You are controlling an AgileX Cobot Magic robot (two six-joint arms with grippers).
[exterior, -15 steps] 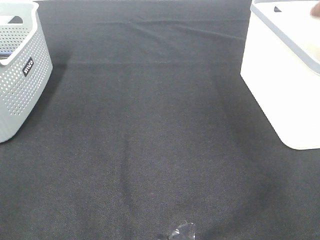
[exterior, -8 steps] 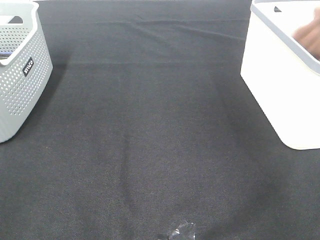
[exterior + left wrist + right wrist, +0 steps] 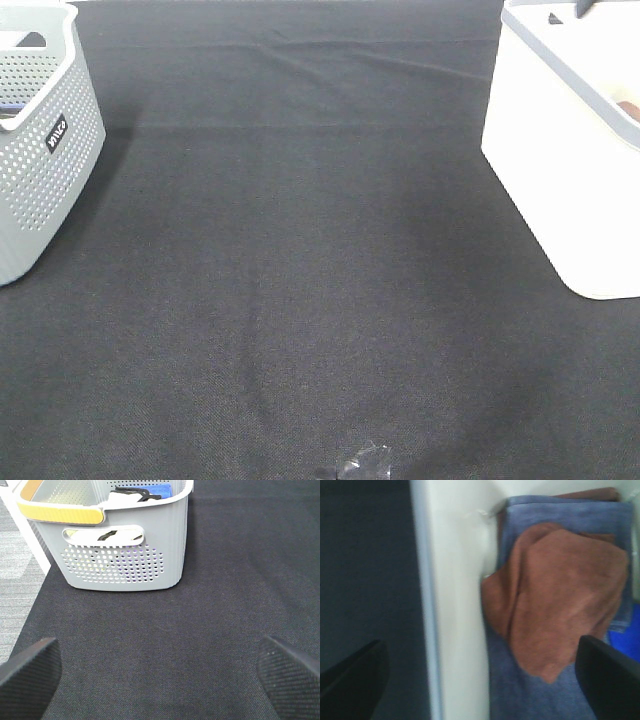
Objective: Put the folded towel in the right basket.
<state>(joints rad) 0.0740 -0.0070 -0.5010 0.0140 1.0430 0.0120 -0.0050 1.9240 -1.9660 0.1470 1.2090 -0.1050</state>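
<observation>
Towel (image 3: 560,605), brown and blurred, lies rumpled inside the right basket (image 3: 455,630).

2 baskets: grey perforated basket (image 3: 40,150), white basket (image 3: 560,170). 2 towels below right gripper (image 3: 480,680): brown towel (image 3: 560,605), blue-grey towel (image 3: 535,700). 1 black tablecloth (image 3: 300,250).

The folded towel (image 3: 560,605) lies in the right basket (image 3: 550,170) on another towel (image 3: 535,695), the left basket (image 3: 40,170) well apart.
</observation>
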